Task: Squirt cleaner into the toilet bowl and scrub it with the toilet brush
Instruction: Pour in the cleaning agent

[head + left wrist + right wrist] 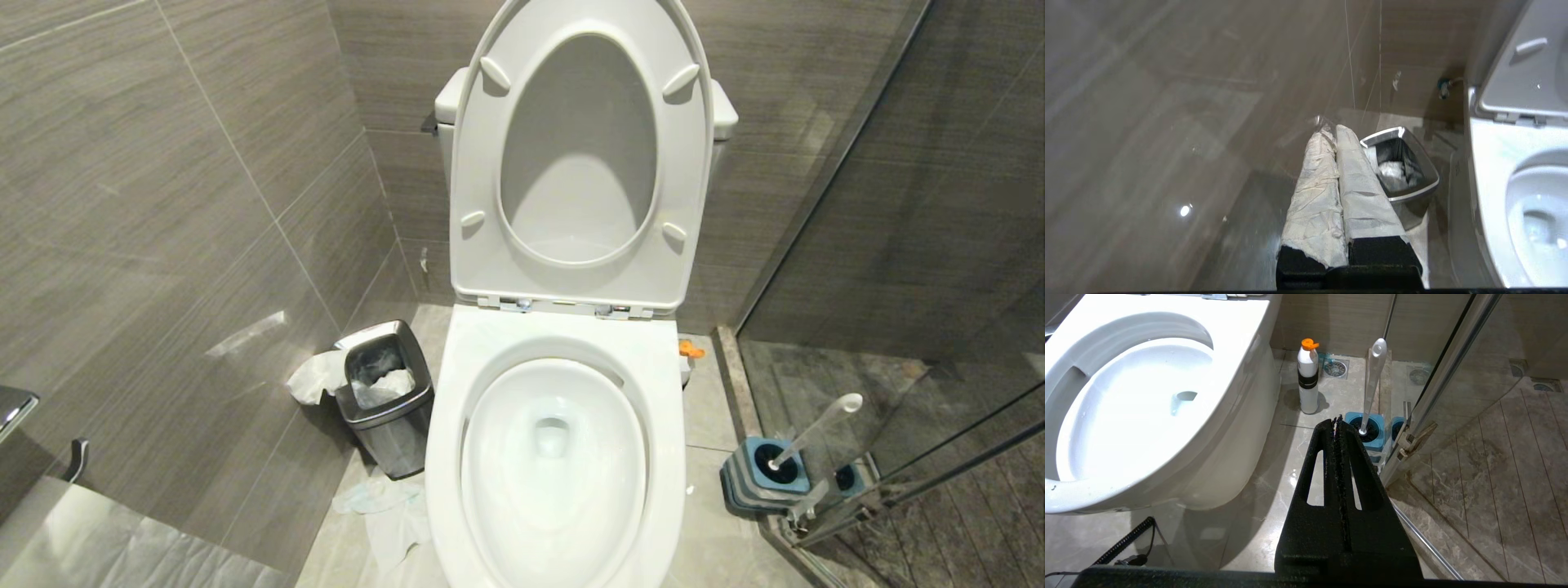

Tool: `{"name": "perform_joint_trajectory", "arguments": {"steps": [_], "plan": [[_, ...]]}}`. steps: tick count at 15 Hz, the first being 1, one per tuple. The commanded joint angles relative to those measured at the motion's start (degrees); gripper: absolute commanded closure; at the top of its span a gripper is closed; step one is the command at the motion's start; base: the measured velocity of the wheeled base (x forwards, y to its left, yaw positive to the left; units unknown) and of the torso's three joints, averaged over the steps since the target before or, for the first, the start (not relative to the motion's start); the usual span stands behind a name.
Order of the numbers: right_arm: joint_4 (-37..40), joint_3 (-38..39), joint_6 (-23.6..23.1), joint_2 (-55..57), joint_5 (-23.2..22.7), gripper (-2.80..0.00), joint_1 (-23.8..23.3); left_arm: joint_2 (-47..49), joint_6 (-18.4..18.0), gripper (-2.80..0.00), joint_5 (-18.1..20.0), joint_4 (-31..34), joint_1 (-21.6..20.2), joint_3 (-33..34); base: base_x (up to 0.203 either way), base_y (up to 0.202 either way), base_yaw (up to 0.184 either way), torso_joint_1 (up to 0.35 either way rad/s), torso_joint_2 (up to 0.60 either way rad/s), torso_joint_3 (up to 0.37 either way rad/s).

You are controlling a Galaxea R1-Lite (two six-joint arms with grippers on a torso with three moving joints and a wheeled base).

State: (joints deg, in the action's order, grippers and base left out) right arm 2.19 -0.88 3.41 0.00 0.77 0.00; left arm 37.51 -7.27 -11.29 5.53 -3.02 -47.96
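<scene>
Toilet brush [812, 430] head hidden in holder [763, 478], 3 o'clock of toilet bowl [555, 457]. Left gripper [1331, 130], right gripper [1337, 418]: fingers pressed together, empty.

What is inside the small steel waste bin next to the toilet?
Inside the steel waste bin lies crumpled white paper on a dark liner. More white paper hangs over its rim on the wall side. What lies beneath the paper cannot be seen; it is covered.

A tiled bathroom is showing here: toilet bowl [555, 457], waste bin [385, 392], glass shower screen [898, 204], floor drain [1335, 368].
</scene>
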Motion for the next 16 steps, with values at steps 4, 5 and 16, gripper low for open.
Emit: {"name": "perform_joint_trajectory", "arguments": {"steps": [4,5,16], "plan": [[0.00,0.00,0.01,0.00,0.02,0.00,0.00,-13.16,-0.08,0.00,0.21,0.13,0.11,11.50,0.000,0.000,0.000,0.000,0.00,0.000],[0.00,0.00,0.01,-0.08,0.02,0.00,0.00,-15.36,-0.10,0.00,0.31,0.06,0.12,14.10,0.000,0.000,0.000,0.000,0.00,0.000],[0.00,0.00,0.01,-0.02,0.02,0.00,0.00,-22.30,-1.86,0.00,-0.76,-22.00,0.12,41.95,0.000,0.000,0.000,0.000,0.00,0.000]]}}
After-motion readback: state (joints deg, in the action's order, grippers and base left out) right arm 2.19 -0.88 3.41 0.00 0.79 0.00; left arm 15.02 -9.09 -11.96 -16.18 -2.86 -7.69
